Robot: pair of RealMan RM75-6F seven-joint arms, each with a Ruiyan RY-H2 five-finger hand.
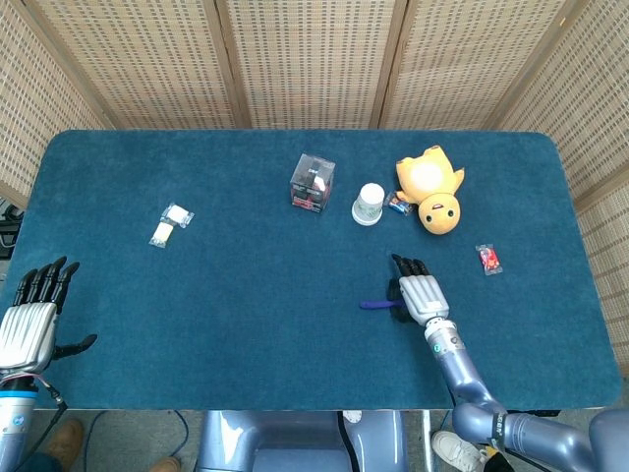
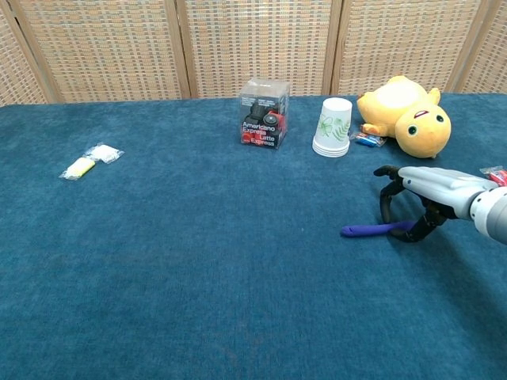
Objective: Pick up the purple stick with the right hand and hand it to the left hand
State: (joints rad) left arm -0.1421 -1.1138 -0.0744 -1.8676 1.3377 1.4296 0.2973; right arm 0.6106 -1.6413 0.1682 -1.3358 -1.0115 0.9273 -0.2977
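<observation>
Two containers stand far on the tabletop (image 1: pixel 246 324): a clear box (image 2: pixel 264 113) holding dark packets, and just right of it an upturned paper cup (image 2: pixel 333 127) (contents hidden). A yellow plush (image 2: pixel 405 116) lies further right. Nearer, the right robot hand (image 2: pixel 412 207) arches over the purple stick (image 2: pixel 372 229), fingers around its right end. The left robot hand (image 1: pixel 31 320), near left, is spread wide and holds nothing.

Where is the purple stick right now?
The purple stick lies on the blue table toward the right side, its right end under the right hand, in front of the paper cup and the yellow plush toy.
</observation>
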